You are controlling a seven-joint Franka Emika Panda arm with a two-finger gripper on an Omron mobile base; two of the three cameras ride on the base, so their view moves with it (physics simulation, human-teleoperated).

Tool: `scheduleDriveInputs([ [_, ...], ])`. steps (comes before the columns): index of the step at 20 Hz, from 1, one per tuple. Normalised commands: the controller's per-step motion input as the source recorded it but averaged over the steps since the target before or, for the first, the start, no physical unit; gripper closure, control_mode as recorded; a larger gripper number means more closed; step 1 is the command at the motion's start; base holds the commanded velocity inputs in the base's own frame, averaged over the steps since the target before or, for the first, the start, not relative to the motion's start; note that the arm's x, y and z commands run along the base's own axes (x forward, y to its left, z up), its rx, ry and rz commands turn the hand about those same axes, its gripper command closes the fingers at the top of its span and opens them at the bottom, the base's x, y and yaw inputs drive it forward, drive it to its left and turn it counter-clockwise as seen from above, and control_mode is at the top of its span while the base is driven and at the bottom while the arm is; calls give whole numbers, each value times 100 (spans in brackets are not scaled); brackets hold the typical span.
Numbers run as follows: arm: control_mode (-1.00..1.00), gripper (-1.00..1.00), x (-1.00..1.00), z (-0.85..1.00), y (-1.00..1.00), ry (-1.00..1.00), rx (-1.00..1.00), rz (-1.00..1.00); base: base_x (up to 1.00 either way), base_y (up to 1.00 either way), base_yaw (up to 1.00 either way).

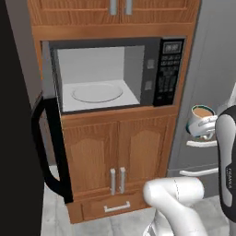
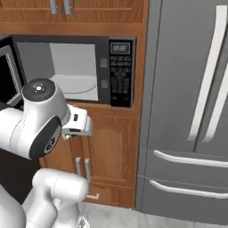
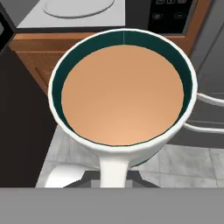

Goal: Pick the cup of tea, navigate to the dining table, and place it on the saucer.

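Fingers of your gripper (image 3: 114,177) are pinched on the handle of the cup of tea (image 3: 122,94), which rises straight up from them in the hand view, rim level and the light brown tea lying flat. In the left base view you can see the same cup of tea (image 1: 201,120) carried in the air, touching nothing but the hand.

Beyond the cup stands the open microwave (image 1: 110,76), its glass turntable (image 1: 97,92) bare and its door (image 1: 51,143) swung wide to the far side from the cup. Under it are the wooden cabinet doors (image 1: 117,154), and just beside the cup is the grey refrigerator (image 2: 191,107) with its long handles.

You have the pick done, so I judge the drive to be the step in hand. Neither the dining table nor the saucer is before you here. Your next move calls for backing the base away from the cabinets and turning toward the table, with the cup kept upright so the tea does not slop, and clear of the refrigerator handles as you swing.
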Motion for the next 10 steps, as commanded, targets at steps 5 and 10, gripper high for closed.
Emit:
scheduleDriveInputs([
  [5, 100, 100, 0, 0, 0, 0, 0, 0, -68, -96, 23],
  [10, 100, 100, 0, 0, 0, 0, 0, 0, -28, -91, 44],
])
